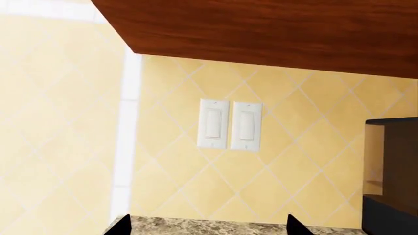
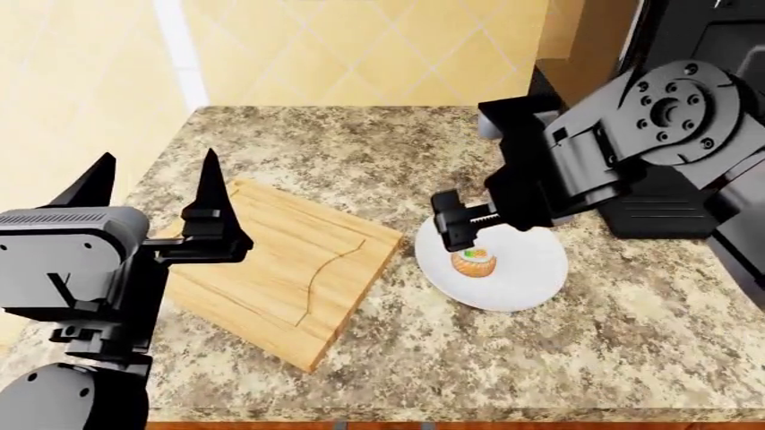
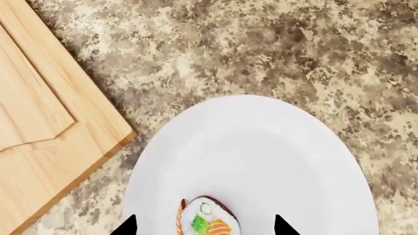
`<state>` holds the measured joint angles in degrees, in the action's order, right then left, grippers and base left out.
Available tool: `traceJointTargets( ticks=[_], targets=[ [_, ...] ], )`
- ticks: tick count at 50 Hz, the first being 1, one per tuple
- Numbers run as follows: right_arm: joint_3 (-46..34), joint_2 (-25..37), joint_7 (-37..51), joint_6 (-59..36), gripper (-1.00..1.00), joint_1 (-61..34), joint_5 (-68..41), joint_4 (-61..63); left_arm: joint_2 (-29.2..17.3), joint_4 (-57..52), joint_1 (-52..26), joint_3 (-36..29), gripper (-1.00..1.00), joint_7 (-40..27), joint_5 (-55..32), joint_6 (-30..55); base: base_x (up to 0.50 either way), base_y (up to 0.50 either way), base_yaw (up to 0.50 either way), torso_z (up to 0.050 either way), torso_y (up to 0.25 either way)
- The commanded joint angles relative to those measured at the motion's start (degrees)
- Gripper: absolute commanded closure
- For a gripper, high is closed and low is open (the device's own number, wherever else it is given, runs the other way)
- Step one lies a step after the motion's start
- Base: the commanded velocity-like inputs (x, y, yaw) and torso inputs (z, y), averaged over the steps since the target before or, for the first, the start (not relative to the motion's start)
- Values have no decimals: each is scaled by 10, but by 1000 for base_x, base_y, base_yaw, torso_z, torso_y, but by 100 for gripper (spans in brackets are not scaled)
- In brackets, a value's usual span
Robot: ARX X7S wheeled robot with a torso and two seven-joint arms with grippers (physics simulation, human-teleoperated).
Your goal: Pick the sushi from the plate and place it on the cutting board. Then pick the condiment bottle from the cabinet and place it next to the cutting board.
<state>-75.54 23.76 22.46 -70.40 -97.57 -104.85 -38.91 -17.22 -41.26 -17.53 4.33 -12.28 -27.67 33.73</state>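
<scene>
Sushi (image 2: 475,262): on plate (image 2: 532,278), right of cutting board (image 2: 287,269). Right gripper (image 2: 460,235): fingers apart, poised above roll. Left gripper (image 2: 156,184): apart, idle. Risk: off-centre closing may nudge roll off plate.

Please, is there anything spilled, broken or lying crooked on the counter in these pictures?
Nothing is spilled or broken. The cutting board lies at an angle to the counter edge, which is the only crooked thing. The sushi stands upright on the plate, and the right gripper is open above it.

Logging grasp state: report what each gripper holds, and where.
Nothing is held. Right gripper open above the sushi on the plate; left gripper open, empty.
</scene>
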Motion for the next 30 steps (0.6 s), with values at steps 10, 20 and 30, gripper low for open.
traceJointTargets(
  ticks=[10, 20, 30],
  targets=[
    [-10, 2, -26, 25, -100, 37, 21, 2, -4, 0, 1, -3, -100, -5, -4, -3, 0, 0, 0, 0, 0],
    [-11, 6, -30, 36, -100, 56, 23, 8, -6, -3, 2, -5, -100, -7, -7, -3, 0, 0, 0, 0, 0],
    [-21, -4, -51, 38, -100, 62, 38, -6, -8, -3, 1, -7, -100, -10, -8, -3, 0, 0, 0, 0, 0]
  ],
)
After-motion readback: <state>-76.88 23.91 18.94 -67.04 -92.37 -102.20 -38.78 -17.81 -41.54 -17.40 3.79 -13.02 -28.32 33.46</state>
